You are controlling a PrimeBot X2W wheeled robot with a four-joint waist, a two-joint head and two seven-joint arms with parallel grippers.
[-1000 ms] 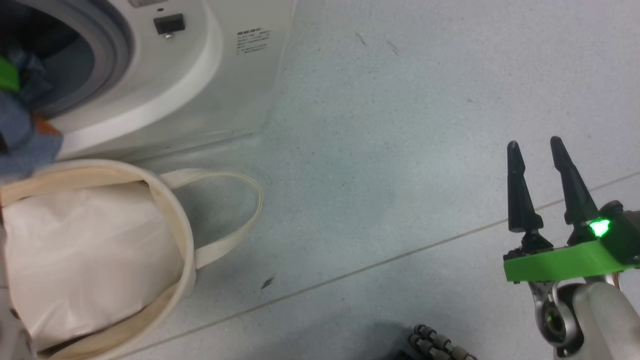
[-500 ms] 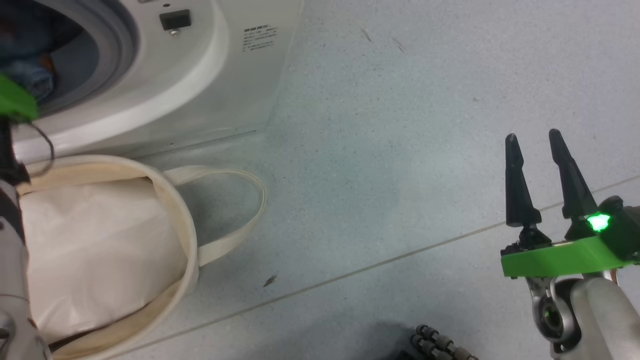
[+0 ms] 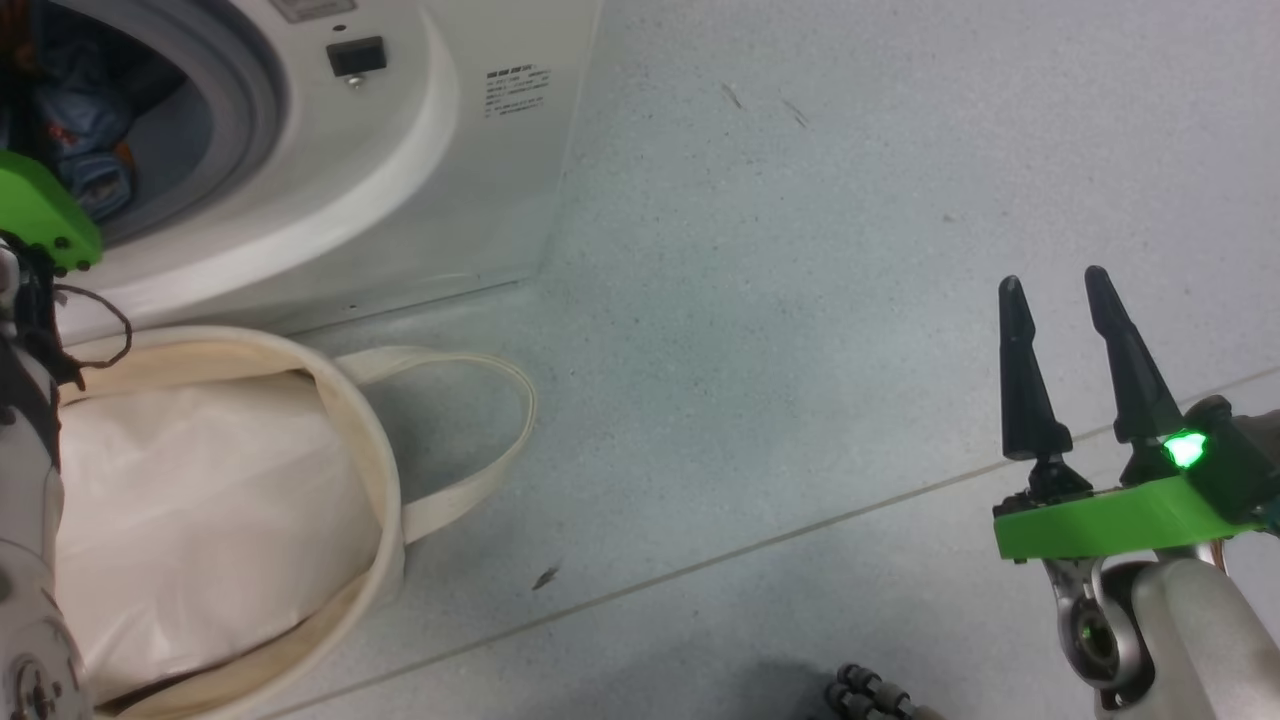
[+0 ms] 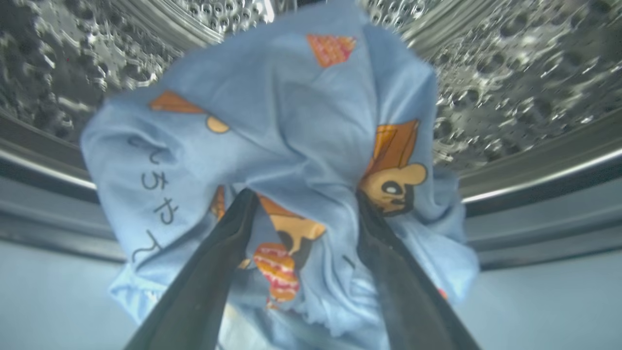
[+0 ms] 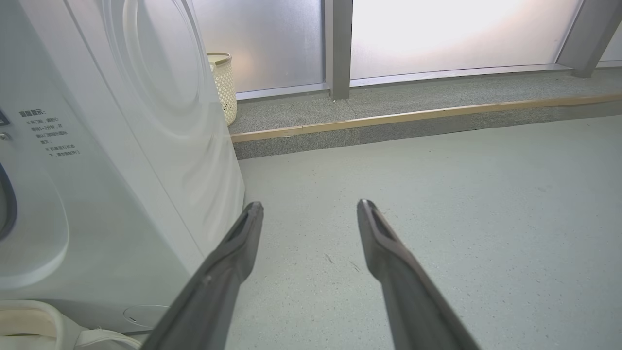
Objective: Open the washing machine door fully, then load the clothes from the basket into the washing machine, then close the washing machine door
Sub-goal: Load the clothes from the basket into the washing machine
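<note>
Clothes (image 4: 291, 112): we see them draped at the left gripper (image 4: 305, 194), its jaws spread.
Right gripper (image 3: 1052, 280): released, over floor (image 3: 750, 300).

Head view: you get flat, even light on the floor (image 3: 800, 250), with a soft shadow beside the basket (image 3: 388, 500). Right wrist: window (image 5: 461, 29) blown out white, that's your source. Left wrist: clothes (image 4: 291, 146) soft with blur, drum (image 4: 510, 73) speckled with glare, edges bowed.
</note>
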